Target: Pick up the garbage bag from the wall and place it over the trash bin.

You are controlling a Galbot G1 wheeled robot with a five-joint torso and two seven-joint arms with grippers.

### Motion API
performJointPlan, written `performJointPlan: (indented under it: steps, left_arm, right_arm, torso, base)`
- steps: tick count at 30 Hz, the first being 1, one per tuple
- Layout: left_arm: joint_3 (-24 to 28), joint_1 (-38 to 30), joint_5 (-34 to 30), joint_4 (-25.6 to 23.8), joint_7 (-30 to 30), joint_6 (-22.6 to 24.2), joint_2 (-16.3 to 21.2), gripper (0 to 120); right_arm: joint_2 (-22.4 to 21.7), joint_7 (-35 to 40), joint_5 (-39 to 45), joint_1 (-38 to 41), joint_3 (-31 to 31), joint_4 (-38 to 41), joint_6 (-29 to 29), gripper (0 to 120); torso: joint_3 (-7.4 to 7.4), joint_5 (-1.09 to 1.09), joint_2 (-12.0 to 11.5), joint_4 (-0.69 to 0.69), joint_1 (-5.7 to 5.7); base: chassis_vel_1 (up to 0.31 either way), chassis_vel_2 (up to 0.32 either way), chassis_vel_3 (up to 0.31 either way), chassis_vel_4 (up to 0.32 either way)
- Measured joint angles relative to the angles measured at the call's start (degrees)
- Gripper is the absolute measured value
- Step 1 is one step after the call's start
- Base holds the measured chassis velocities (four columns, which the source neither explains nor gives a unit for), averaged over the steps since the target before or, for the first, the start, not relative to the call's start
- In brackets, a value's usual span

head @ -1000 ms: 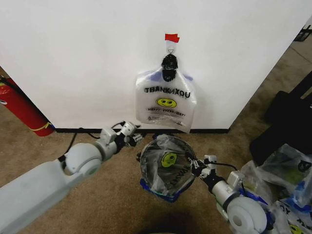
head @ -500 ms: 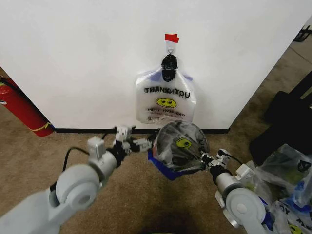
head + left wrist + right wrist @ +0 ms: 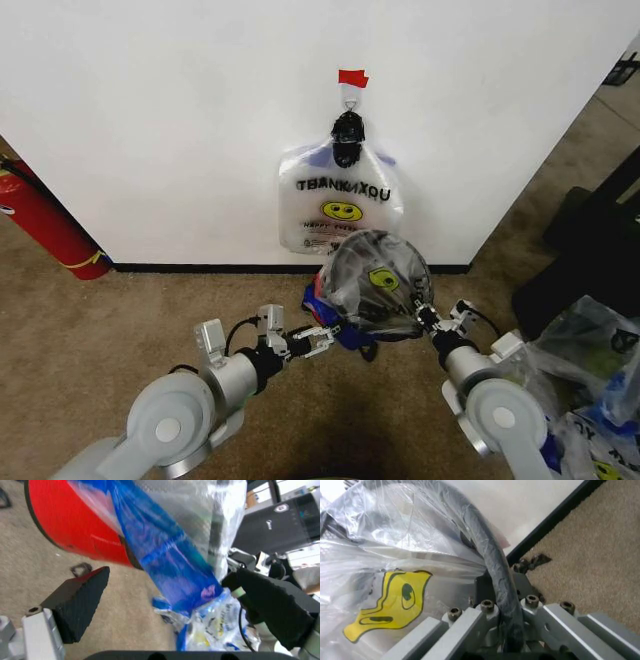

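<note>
You have open carpet [image 3: 120, 320] to your left; the extinguisher [image 3: 45, 225] and bag heap [image 3: 590, 360] crowd the flanks.

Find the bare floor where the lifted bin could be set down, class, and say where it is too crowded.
Free: the carpet between the fire extinguisher and the left hand, bordered behind by the wall. Crowded: by the right hand, shut on the trash bin, plastic bags and dark gear pile up. Another garbage bag hangs behind.

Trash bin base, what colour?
Red. The trash bin is held mouth up, so its base shows best in the left wrist view.
</note>
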Motion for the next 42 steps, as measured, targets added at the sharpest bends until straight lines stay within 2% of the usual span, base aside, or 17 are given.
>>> performJointPlan:
  steps: [7, 11, 12, 14, 16, 17, 18, 19, 22, 23, 26, 31, 38, 42]
  left_arm:
    - [1.11, 0.34, 1.35, 1.95, 2.61, -0.33, -1.10, 97]
    - [1.56, 0.03, 3.85, 2.38, 3.53, -1.51, -1.42, 82]
    - [1.56, 0.03, 3.85, 2.38, 3.53, -1.51, -1.42, 82]
    - [1.72, -0.39, 4.10, 2.39, 3.89, -1.95, -1.42, 72]
    - [1.81, -0.55, 4.16, 2.41, 4.00, -1.99, -1.41, 69]
    - [2.02, -0.73, 4.31, 2.46, 4.13, -2.01, -1.41, 63]
    - [3.02, -0.85, 5.06, 2.71, 4.38, -2.07, -2.33, 49]
    - [3.63, -0.85, 5.42, 2.74, 4.53, -2.18, -3.02, 43]
    - [4.73, -0.72, 7.01, 2.88, 5.32, -2.80, -4.07, 32]
    - [4.73, -0.72, 7.01, 2.88, 5.32, -2.80, -4.07, 32]
    - [5.01, -0.87, 7.39, 2.97, 5.59, -3.37, -4.76, 19]
    - [5.04, -1.65, 7.43, 3.15, 5.55, -3.94, -4.56, 2]
    - [4.83, -0.59, 10.08, 3.82, 5.47, -4.12, -3.08, 0]
    - [3.95, 0.59, 9.40, 3.48, 6.01, -3.60, -2.45, 0]
  right_arm:
    - [-1.22, -0.27, 0.97, 0.01, 1.00, 0.63, -0.35, 0]
    - [-1.47, -0.26, 1.04, -0.08, 1.16, 1.63, -0.57, 0]
    - [-1.47, -0.26, 1.04, -0.08, 1.16, 1.63, -0.57, 0]
    - [-1.70, -0.26, 1.04, 0.04, 1.22, 1.60, -0.60, 0]
    - [-1.78, -0.25, 1.04, 0.16, 1.24, 1.43, -0.60, 0]
    - [-1.86, -0.23, 1.09, 0.32, 1.29, 1.23, -0.60, 0]
    - [-1.90, -0.18, 1.23, 0.88, 1.23, 0.83, -0.62, 0]
    - [-1.90, -0.14, 1.23, 1.14, 1.15, 0.61, -0.63, 0]
    - [-1.91, -0.09, 1.19, 1.48, 1.10, 0.18, -0.62, 0]
    - [-1.91, -0.09, 1.19, 1.48, 1.10, 0.18, -0.62, 0]
    - [-2.02, -0.04, 1.16, 1.55, 1.11, -0.08, -0.63, 0]
    - [-2.26, -0.01, 1.16, 1.57, 1.18, -0.09, -0.60, 0]
    - [-2.43, 0.07, 1.33, 1.73, 1.39, -0.02, -0.48, 0]
    - [-2.44, 0.08, 1.90, 1.70, 1.79, 0.22, -0.45, 0]
  torso:
    - [0.00, -0.01, 0.00, 0.00, 0.00]
    - [0.00, -0.01, 0.00, 0.00, 0.00]
    - [0.00, -0.01, 0.00, 0.00, 0.00]
    - [0.00, -0.01, 0.00, 0.00, 0.00]
    - [0.00, -0.01, 0.00, 0.00, 0.00]
    - [0.00, 0.00, 0.00, 0.00, 0.00]
    - [0.00, -0.01, -0.01, 0.00, 0.00]
    - [0.00, -0.01, -0.01, 0.00, 0.00]
    - [0.00, -0.01, -0.01, 0.00, 0.00]
    - [0.00, -0.01, -0.01, 0.00, 0.00]
    - [0.00, -0.01, -0.01, 0.01, 0.00]
    - [0.00, -0.01, -0.01, 0.00, 0.00]
    - [0.00, -0.01, -0.02, 0.00, 0.00]
    - [0.00, -0.01, -0.01, 0.00, 0.00]
  base:
    - [0.000, 0.000, 0.000, 0.000]
    - [0.000, 0.000, 0.000, 0.000]
    - [0.000, 0.000, 0.000, 0.000]
    - [0.000, 0.000, 0.000, 0.000]
    - [0.000, 0.000, 0.000, 0.000]
    - [0.000, 0.000, 0.000, 0.000]
    - [0.000, 0.000, 0.000, 0.000]
    - [0.000, 0.000, 0.000, 0.000]
    - [0.000, 0.000, 0.000, 0.000]
    - [0.000, 0.000, 0.000, 0.000]
    - [0.000, 0.000, 0.000, 0.000]
    - [0.000, 0.000, 0.000, 0.000]
    - [0.000, 0.000, 0.000, 0.000]
    - [0.000, 0.000, 0.000, 0.000]
